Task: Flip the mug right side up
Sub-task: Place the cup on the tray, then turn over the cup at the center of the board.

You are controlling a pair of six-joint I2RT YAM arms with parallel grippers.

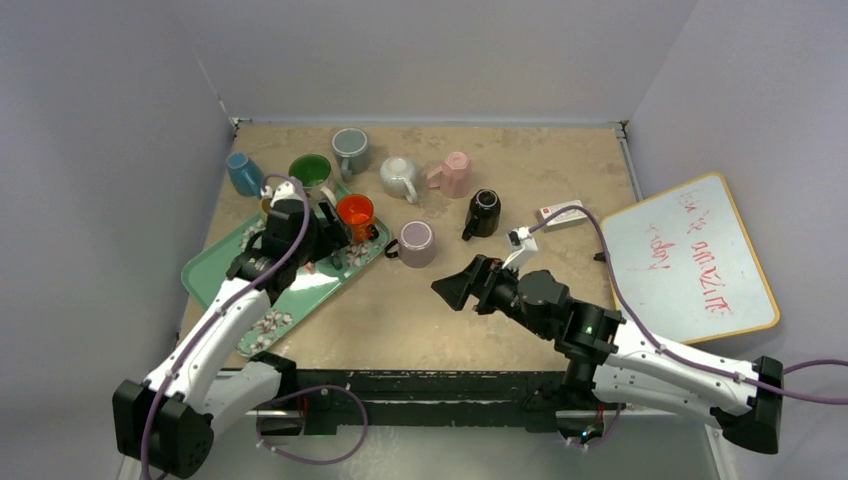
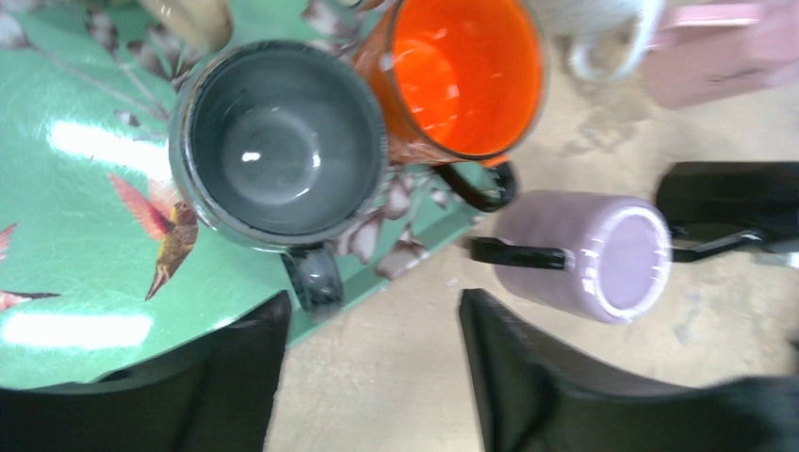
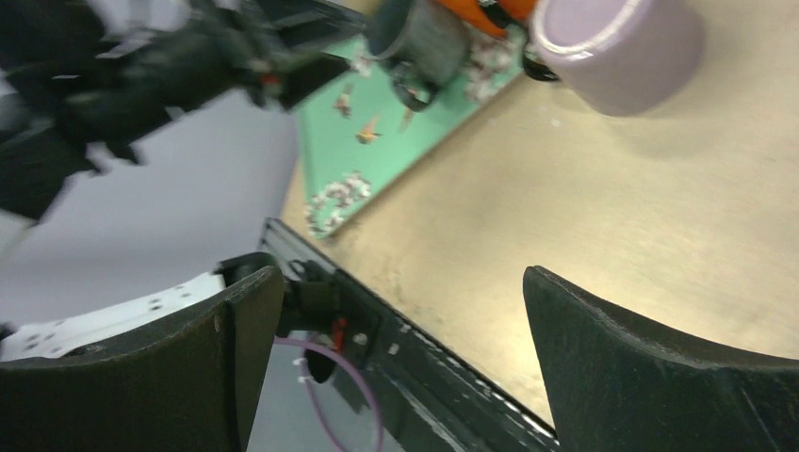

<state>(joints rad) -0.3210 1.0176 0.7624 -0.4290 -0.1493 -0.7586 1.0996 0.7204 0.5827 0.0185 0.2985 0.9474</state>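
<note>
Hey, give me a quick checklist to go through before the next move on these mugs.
1. The left pincer is open and empty: ok.
2. The grey mug stands mouth up on the green tray: ok.
3. The lilac mug is right side up: not ok. Its base faces up, and it sits on the table beside the tray.
4. The right pincer is open and empty: ok.
5. The way from the right pincer to the lilac mug is free: ok. The top view shows only bare table between them.
</note>
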